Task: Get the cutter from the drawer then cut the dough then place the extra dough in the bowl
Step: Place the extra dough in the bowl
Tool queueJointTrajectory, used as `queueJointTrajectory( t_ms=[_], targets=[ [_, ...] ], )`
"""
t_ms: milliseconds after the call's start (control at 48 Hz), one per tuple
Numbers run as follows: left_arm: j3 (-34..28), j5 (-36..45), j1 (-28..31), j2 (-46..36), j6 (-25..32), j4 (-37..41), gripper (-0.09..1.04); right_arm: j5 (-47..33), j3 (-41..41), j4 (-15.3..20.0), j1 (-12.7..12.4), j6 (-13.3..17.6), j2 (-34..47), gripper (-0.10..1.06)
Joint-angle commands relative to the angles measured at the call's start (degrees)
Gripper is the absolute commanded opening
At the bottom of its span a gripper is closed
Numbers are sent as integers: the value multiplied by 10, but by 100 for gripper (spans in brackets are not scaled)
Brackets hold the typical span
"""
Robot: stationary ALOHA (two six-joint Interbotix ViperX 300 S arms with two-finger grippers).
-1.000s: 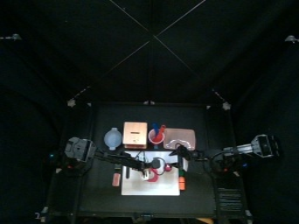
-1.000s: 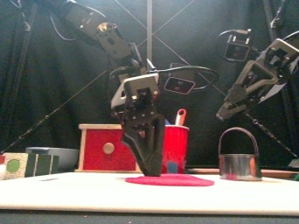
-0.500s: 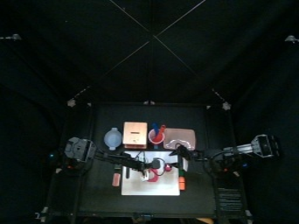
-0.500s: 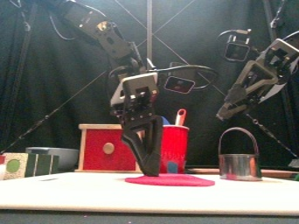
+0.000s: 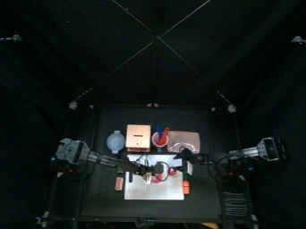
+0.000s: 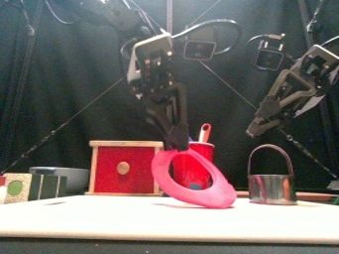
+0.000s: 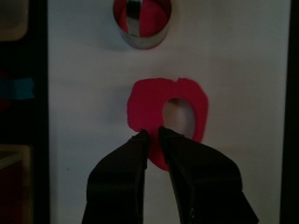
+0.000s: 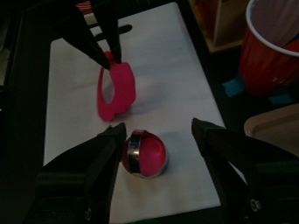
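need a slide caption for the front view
Left claw holds the pink dough ring up by its edge over the white board; cutter stands beside it, right claw open above.

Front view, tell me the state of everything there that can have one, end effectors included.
dough: ring, held up by its rim, hanging tilted, low end near the board.
cutter: upright on the board, handle up, dough inside.
drawer: looks shut.
cup: upright.
left end effector: shut on dough.
right end effector: open, empty, above the cutter.
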Motion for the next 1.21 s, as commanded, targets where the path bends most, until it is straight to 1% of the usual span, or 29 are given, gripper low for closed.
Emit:
queueJointTrajectory(
  t_ms=[21, 125, 271, 479, 625, 792, 917, 1208],
  targets=[
    [-3, 11, 2, -43, -2, 16, 59, -2, -4, 1, -2, 0, -4, 93],
    [1, 19, 2, -72, -2, 25, 59, -2, -4, 1, -2, 0, -4, 93],
    [19, 51, 4, -119, -6, 46, 59, -1, -4, 1, -3, 0, -4, 93],
    [64, 102, 18, -191, -40, 88, 59, -1, -3, 1, -3, 0, -4, 93],
    [98, 108, 40, -251, -63, 122, 59, -1, -3, 1, -4, 0, -4, 93],
    [149, 106, 73, -334, -91, 145, 59, -1, -3, 1, -6, 0, -4, 93],
    [190, 105, 110, -398, -102, 152, 59, -1, -3, 1, -10, 0, -4, 93],
    [279, 88, 207, -531, -102, 139, 59, -1, -3, 1, -13, 0, -1, 93]
  ],
)
